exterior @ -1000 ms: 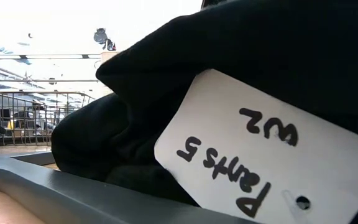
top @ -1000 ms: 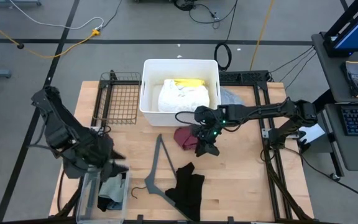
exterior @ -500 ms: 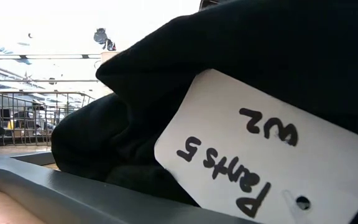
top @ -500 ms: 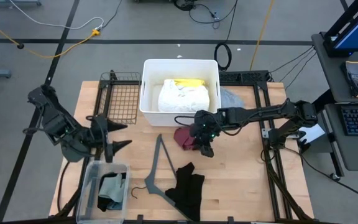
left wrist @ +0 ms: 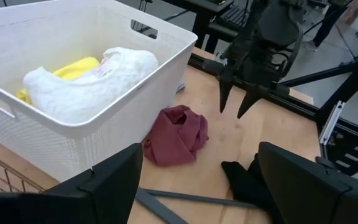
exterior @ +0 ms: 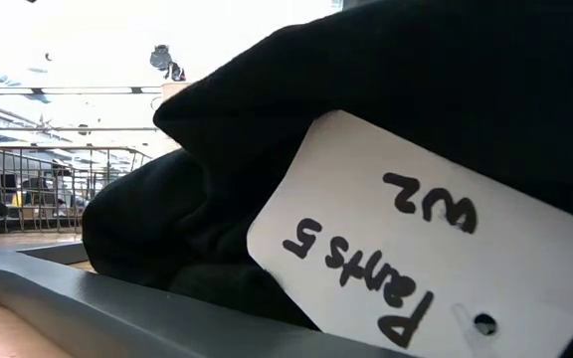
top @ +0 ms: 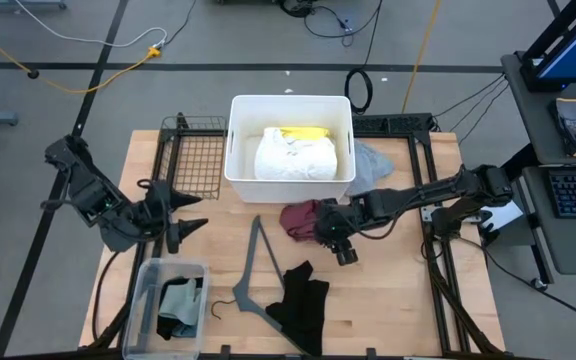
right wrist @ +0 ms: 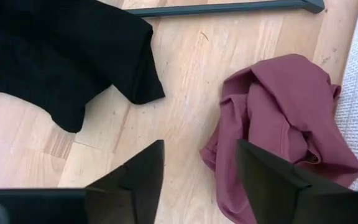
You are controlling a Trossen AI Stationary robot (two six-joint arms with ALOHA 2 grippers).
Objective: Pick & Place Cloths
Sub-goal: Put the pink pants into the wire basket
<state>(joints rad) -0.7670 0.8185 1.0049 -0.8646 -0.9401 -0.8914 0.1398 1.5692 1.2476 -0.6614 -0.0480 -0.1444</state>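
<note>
A maroon cloth [top: 301, 217] lies crumpled on the table in front of the white bin [top: 238, 172], which holds a white cloth [top: 294, 157] and a yellow cloth [top: 302, 132]. A black cloth [top: 301, 303] with a white tag [exterior: 406, 234] lies near the front edge. A pale grey cloth [top: 372, 160] lies by the bin's right side. My right gripper [top: 340, 250] hovers open just right of the maroon cloth [right wrist: 284, 124], touching nothing. My left gripper [top: 183, 224] is open at the table's left, pointing toward the bin.
A grey hanger [top: 252, 268] lies left of the maroon and black cloths. A clear container [top: 143, 300] with folded cloths stands at the front left. A black wire basket [top: 194, 156] stands left of the bin. Bare wood lies to the right of the black cloth.
My left gripper has risen from over the clear container, gone toward the far edge and turned to point level toward the table's right. My right gripper has moved off the maroon cloth toward the near right and rolled; the cloth stays on the table.
</note>
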